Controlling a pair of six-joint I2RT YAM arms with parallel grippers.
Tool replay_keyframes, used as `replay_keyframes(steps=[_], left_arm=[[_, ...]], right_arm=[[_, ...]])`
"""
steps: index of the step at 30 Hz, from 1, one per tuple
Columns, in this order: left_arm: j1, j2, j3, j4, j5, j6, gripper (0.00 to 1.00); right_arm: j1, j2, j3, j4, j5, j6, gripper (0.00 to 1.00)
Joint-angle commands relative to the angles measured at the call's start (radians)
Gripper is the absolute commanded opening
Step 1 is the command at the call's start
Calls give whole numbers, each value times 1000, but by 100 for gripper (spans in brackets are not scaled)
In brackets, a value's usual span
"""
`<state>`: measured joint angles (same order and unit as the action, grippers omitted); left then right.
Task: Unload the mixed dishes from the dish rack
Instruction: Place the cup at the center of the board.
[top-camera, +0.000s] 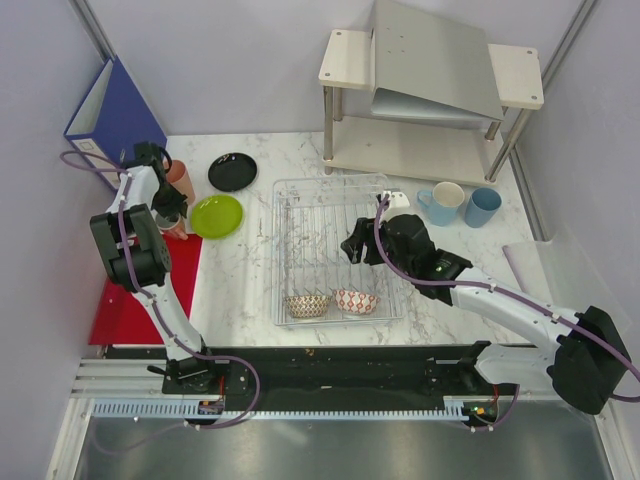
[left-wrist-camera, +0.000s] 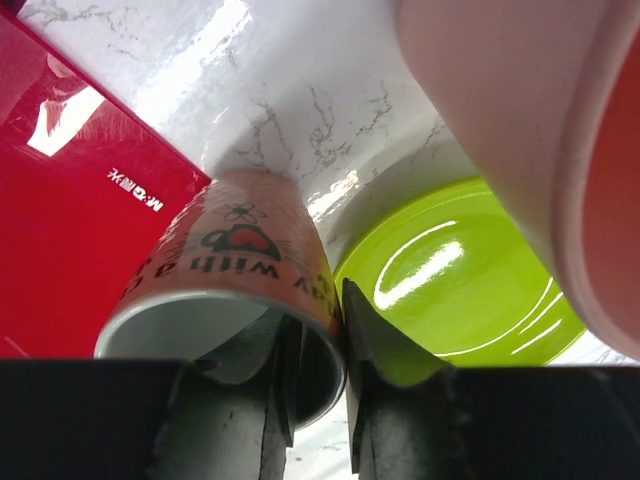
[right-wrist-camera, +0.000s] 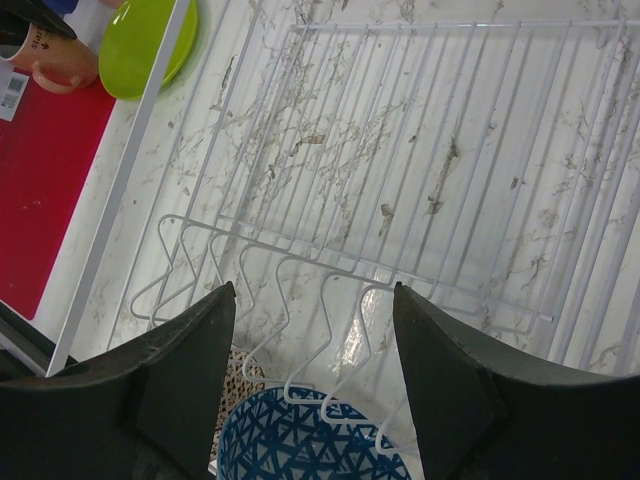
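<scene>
Tabletop (top-camera: 250, 290) of veined marble carries all we see. At its back stands a beige shelf (top-camera: 520, 75); at centre lies the rack (top-camera: 277, 250), a clear tray with a wire grid. A blue binder (top-camera: 125, 115) leans at the left wall, and a red mat (top-camera: 125, 310) lies by the left edge. Our right gripper (right-wrist-camera: 312, 290) hangs over the rack, fingers wide apart and holding nothing; between them, in its wrist view, a blue-latticed bowl (right-wrist-camera: 300, 445) shows under the prongs. Our left gripper (left-wrist-camera: 318, 325) is at the mug (left-wrist-camera: 250, 250), which stands between the mat and the green plate (top-camera: 216, 215): one finger inside the rim, one outside, though we cannot tell whether they pinch the wall. A pink cup (left-wrist-camera: 490, 120) stands just beside the mug. The green plate and the black plate (top-camera: 232, 171) lie on the table left of the rack. A handled blue cup (top-camera: 441, 203) and a plain blue cup (top-camera: 483, 207) stand right of it. A brown-white bowl (top-camera: 308, 305) and a red-white bowl (top-camera: 356, 300) sit side by side at the rack's near edge.
</scene>
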<state>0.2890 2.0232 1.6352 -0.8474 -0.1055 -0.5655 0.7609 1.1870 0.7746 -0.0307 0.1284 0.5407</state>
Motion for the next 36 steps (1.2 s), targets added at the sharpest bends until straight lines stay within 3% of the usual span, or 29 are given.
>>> replay_keyframes(steps=[1,4,5,7,8,26,30,36], left_arm=[[7,-47,-18,34,6,19,30],[10,-55,-15,41,1,21,26],[12,-49,-9,41,0,19,22],[12,-40,15,42,-3,19,4],[12,-37,23,39,-3,19,2],[25,8,111,10,-8,10,2],[24,17,75,13,4,10,14],[24,-4,23,33,-3,12,20]], right_arm=[[-5,3,6,23,-16,-8,72],[-3,-3,-1,22,-24,-5,72],[-5,-6,-6,23,-26,-4,72],[-5,-13,-12,23,-23,-2,72],[-5,-17,-18,23,-26,-2,71],[-5,-1,-24,57,-38,2,71],[-5,13,-26,60,-39,4,72],[-3,28,-24,75,-50,11,71]])
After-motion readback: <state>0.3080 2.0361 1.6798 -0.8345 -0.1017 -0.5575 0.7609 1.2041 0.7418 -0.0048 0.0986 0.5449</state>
